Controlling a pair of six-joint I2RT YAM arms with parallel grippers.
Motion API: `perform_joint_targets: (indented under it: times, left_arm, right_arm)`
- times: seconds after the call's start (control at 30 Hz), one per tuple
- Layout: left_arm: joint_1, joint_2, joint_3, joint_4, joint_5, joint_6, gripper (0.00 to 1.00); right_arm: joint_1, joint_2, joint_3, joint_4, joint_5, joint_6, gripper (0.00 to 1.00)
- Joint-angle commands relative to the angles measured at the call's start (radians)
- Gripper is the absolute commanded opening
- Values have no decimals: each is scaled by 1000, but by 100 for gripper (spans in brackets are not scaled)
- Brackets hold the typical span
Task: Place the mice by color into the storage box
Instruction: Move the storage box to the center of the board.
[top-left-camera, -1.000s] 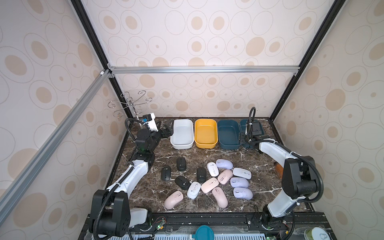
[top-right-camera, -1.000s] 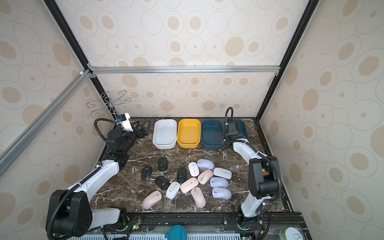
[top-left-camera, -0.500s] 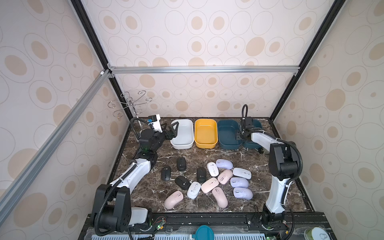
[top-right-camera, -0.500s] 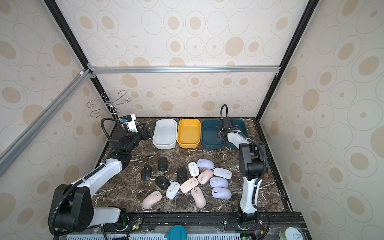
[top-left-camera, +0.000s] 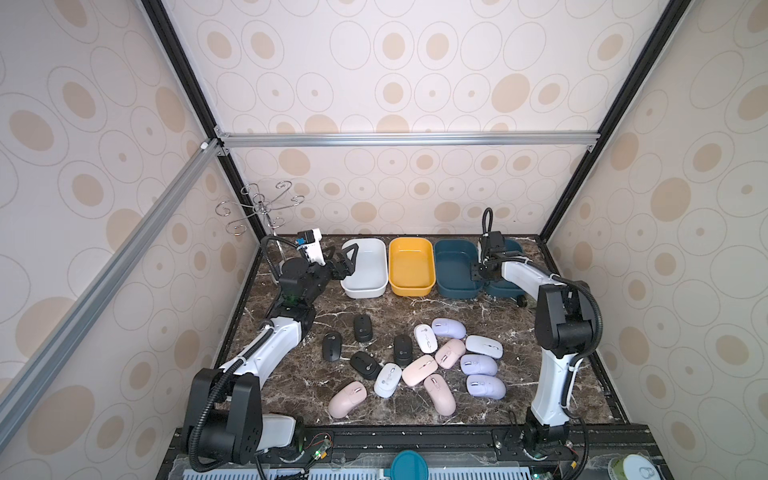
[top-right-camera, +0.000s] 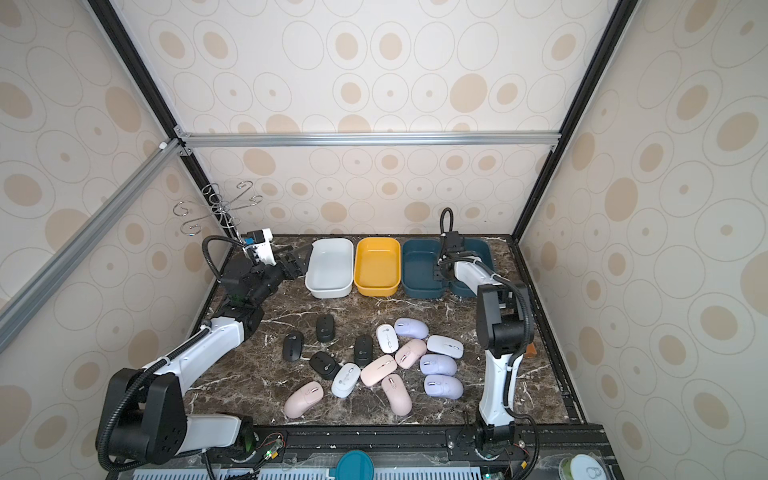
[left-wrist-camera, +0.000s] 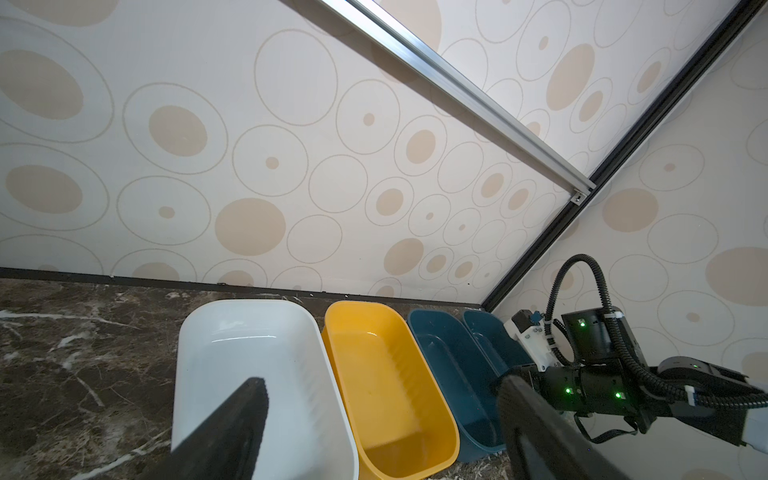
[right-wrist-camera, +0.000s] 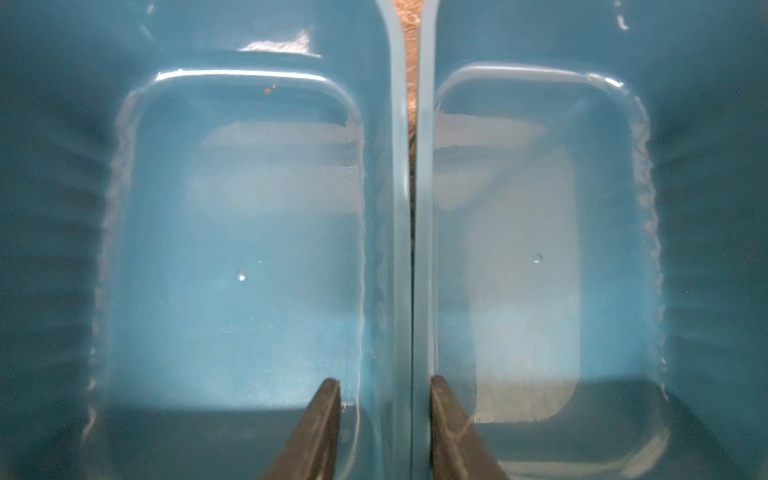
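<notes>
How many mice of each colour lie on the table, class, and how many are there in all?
black mice: 4
white mice: 3
pink mice: 4
lavender mice: 3
Total: 14

You are looking at a dark, marble-patterned counter (top-left-camera: 498, 316) closed in by wallpaper (top-left-camera: 374, 83) of cream with tan ovals and thin rings. A silver rail (top-left-camera: 407, 139) runs across the back wall, and a second rail (top-left-camera: 124, 249) slants along the left wall. Black posts (top-left-camera: 183, 70) rise at the corners. In both top views, a wire stand (top-left-camera: 261, 203) with curled hooks stands in the back left corner. At the front edge you see a round teal disc (top-left-camera: 409, 465). Far right of it is a round white-and-green item (top-left-camera: 633, 467), too small to identify.
</notes>
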Motion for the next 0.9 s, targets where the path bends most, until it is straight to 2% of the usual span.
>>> perform_joint_targets:
  times: [0.0,0.2,0.27,0.7,0.87]
  left_arm:
    - [-4,-16,12,24,6,13,88]
    - [-4,-37,23,-8,-9,54,89]
    - [-4,-45,18,-7,-16,56,89]
    - [-5,-68,10,-5,-17,58,89]
    - [-4,-76,3,-2,-21,59,89]
  right_arm:
    - [19,11,15,-33,-51,-22,32]
    - [51,3,11,-33,-45,-20,29]
    - [62,-2,13,-41,-54,-16,25]
    - [162,-11,-11,-25,-28,-5,24]
    - [163,4,4,-26,-46,-16,24]
